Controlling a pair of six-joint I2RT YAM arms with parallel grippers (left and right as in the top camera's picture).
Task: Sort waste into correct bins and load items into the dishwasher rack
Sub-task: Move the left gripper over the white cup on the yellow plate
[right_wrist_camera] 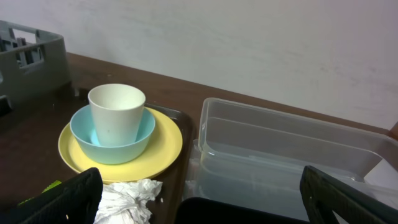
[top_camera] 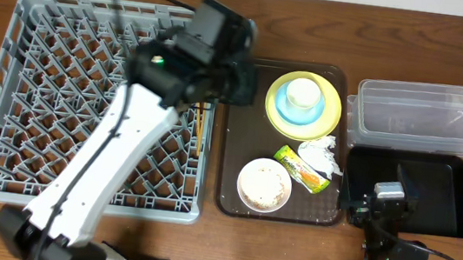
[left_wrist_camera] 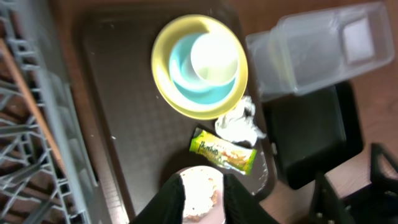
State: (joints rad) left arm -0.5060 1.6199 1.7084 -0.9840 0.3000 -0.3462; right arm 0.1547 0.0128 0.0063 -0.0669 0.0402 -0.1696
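The left gripper (left_wrist_camera: 202, 182) hangs over the brown tray (top_camera: 237, 161), jaws slightly apart and empty. The right gripper (right_wrist_camera: 200, 186), jaws spread wide, sits above the black tray (top_camera: 447, 194), with the tub (top_camera: 425, 117) at its 12 o'clock. On the brown tray, the cup (top_camera: 304, 94) stands in the blue bowl (top_camera: 283, 107) on the plate (top_camera: 333, 107) at 1 o'clock. The white bowl (top_camera: 241, 184) with scraps (top_camera: 265, 185) is at 6, the wrapper (top_camera: 301, 169) and napkin (top_camera: 321, 153) at 4. The chopsticks (top_camera: 199, 126) lie in the rack (top_camera: 44, 82) at 9.
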